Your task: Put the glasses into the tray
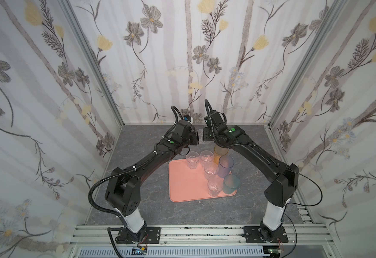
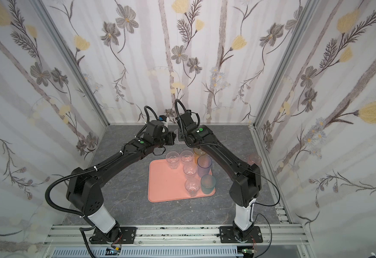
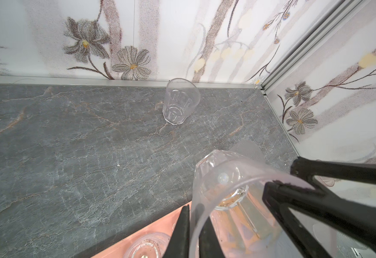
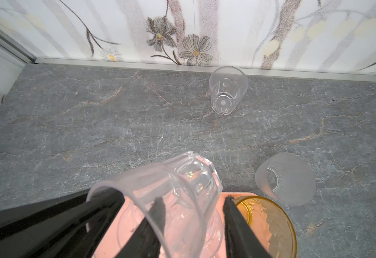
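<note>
A clear tumbler (image 3: pixel 216 178) (image 4: pixel 182 178) hangs tilted over the far edge of the salmon-pink tray (image 1: pixel 182 185) (image 2: pixel 164 183). My left gripper (image 3: pixel 192 208) is shut on its rim, one finger inside the wall and one outside. My right gripper (image 4: pixel 193 198) is open around the opposite wall, one finger inside the tumbler and the other outside, a small gap showing. In both top views the two wrists meet there. Several glasses stand in the tray: clear ones (image 1: pixel 192 159), an amber one (image 1: pixel 220 154), a blue-purple one (image 1: pixel 225 166) and a teal one (image 1: pixel 230 184).
Another clear tumbler (image 3: pixel 180 100) (image 4: pixel 227 91) stands on the grey table by the back wall. A frosted one (image 4: pixel 285 178) sits just beyond the tray's far right corner. A pinkish one (image 2: pixel 254 159) stands beside the right arm near the right wall.
</note>
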